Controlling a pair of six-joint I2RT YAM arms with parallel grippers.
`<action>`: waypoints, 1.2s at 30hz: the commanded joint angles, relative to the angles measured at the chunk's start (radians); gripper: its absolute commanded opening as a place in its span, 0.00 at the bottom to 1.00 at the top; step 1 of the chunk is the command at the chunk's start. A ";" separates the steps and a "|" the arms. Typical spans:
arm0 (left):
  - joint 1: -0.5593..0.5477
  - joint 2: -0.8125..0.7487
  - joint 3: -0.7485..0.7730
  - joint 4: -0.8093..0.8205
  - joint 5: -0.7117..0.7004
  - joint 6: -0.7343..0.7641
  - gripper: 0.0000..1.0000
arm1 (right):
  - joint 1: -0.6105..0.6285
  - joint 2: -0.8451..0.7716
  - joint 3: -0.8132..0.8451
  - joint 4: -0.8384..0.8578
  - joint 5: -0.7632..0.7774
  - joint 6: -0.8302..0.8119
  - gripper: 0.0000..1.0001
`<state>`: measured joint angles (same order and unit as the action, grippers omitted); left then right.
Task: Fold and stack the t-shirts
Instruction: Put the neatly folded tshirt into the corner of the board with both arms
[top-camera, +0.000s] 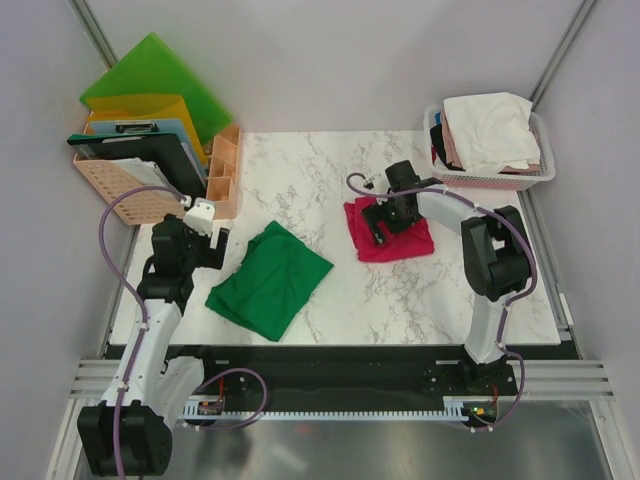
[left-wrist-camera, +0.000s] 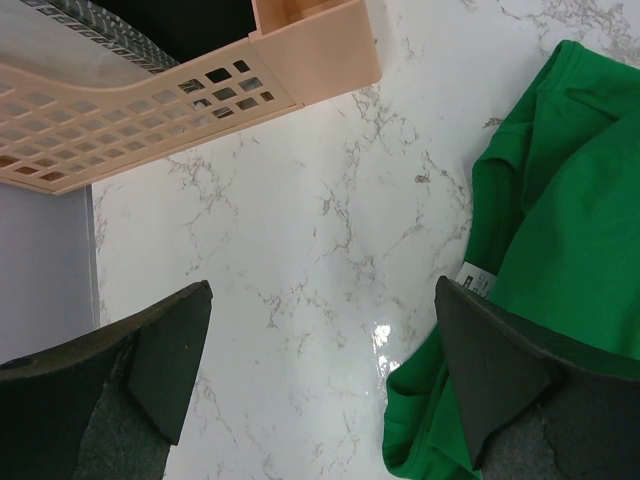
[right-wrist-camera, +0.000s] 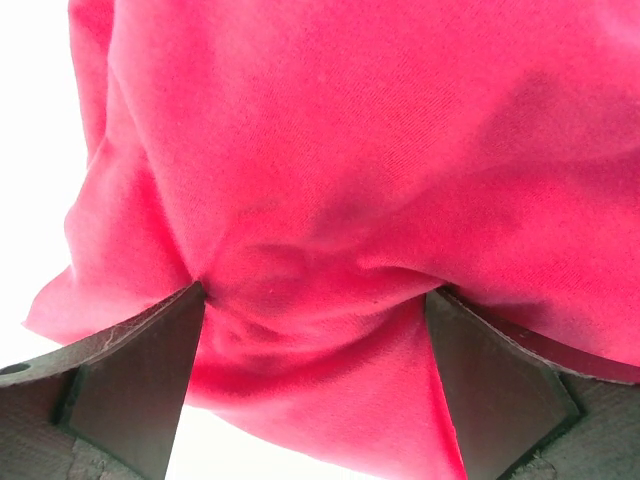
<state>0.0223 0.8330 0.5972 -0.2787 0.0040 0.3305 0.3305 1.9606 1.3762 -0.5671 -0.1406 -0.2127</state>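
Observation:
A deep green t-shirt (top-camera: 270, 278) lies loosely folded on the marble table, left of centre. My left gripper (top-camera: 207, 236) hovers open just beyond the shirt's left edge. In the left wrist view the gripper (left-wrist-camera: 322, 290) has bare marble between its fingers and the green t-shirt (left-wrist-camera: 570, 200) beside the right finger. A magenta-red t-shirt (top-camera: 400, 240) sits crumpled right of centre. My right gripper (top-camera: 380, 222) is pressed down onto it. Close up, the right gripper (right-wrist-camera: 316, 292) stands wide open with the red t-shirt (right-wrist-camera: 350, 150) bunched between its fingers.
A white basket (top-camera: 500, 180) at the back right holds white (top-camera: 490, 128) and pale pink t-shirts. A peach organiser (top-camera: 225, 170) (left-wrist-camera: 300, 40), a perforated tray, a clipboard and green folders (top-camera: 150, 75) crowd the back left corner.

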 joint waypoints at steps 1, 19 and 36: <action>0.005 -0.011 0.000 0.019 0.020 0.010 1.00 | 0.025 -0.057 -0.060 -0.056 -0.048 0.013 0.98; 0.005 -0.055 -0.007 0.039 -0.048 0.008 1.00 | 0.027 -0.442 0.245 -0.296 -0.098 -0.019 0.98; 0.005 0.204 0.496 -0.818 0.663 0.156 1.00 | 0.166 -0.034 0.362 -0.603 -0.381 -0.281 0.98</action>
<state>0.0250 0.9894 1.0279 -0.8989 0.4911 0.4213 0.4507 1.9305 1.6146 -1.1149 -0.4950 -0.4320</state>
